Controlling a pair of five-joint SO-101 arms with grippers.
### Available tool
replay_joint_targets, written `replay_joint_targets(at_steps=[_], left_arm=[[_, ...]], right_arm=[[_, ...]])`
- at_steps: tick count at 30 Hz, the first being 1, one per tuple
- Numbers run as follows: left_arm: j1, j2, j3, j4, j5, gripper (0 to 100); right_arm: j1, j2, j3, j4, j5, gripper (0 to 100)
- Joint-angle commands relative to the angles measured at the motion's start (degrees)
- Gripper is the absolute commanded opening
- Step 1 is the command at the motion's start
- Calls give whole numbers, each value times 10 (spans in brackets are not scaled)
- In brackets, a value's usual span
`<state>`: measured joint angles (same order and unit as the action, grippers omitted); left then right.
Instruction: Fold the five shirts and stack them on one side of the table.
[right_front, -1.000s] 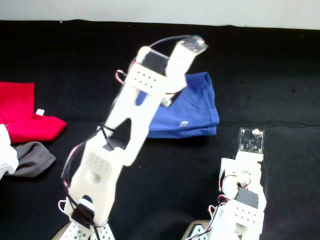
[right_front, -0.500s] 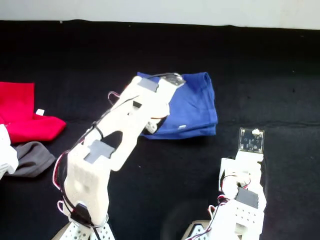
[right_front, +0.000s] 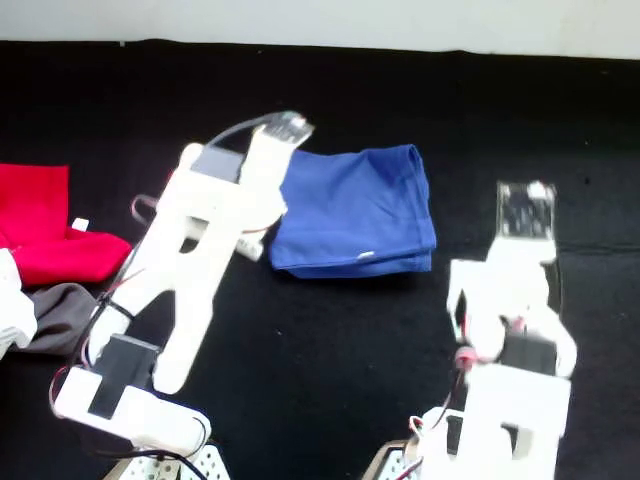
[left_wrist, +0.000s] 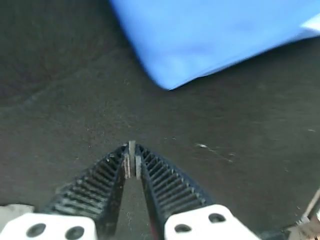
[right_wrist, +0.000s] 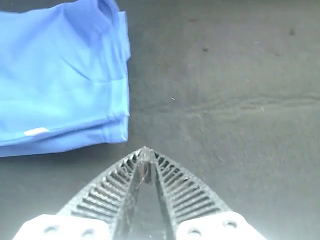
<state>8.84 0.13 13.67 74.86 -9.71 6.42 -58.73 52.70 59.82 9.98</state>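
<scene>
A folded blue shirt (right_front: 355, 208) lies flat on the black table (right_front: 330, 350), a little past the middle. My left gripper (left_wrist: 131, 151) is shut and holds nothing; it hovers over bare cloth just off the blue shirt's (left_wrist: 215, 35) corner, on its left side. The right gripper (right_wrist: 145, 153) is shut too and holds nothing, just off the blue shirt's (right_wrist: 60, 75) near right corner. A red shirt (right_front: 40, 235) lies at the left edge. A grey shirt (right_front: 60, 316) and a bit of white fabric (right_front: 10, 305) lie in front of it.
The left arm (right_front: 190, 270) slants from its base up to the blue shirt's left edge. The right arm (right_front: 510, 300) stands at the near right. The black cloth runs back to a pale wall (right_front: 320, 20). Bare table lies behind and right of the blue shirt.
The left arm has swung left, off the blue shirt to its left edge. The right arm has risen and reached farther out. The blue shirt now lies uncovered.
</scene>
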Motion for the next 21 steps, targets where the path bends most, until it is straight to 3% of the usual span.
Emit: replay_joint_targets(at_steps=[1, 5, 10, 15, 21], left_arm=[[-50, -24, 124, -129, 0, 9], [-109, -22, 227, -238, 0, 9], [-127, -25, 303, -335, 3, 9], [-125, -27, 313, -343, 4, 9], [-125, -26, 313, -343, 4, 9]], right_arm=[[-16, 165, -134, -34, -6, 5], [-44, 338, -276, -69, -6, 5], [-98, 533, -467, -72, -6, 5], [-144, 719, -633, -70, -6, 5], [-150, 897, -778, -70, -6, 5]])
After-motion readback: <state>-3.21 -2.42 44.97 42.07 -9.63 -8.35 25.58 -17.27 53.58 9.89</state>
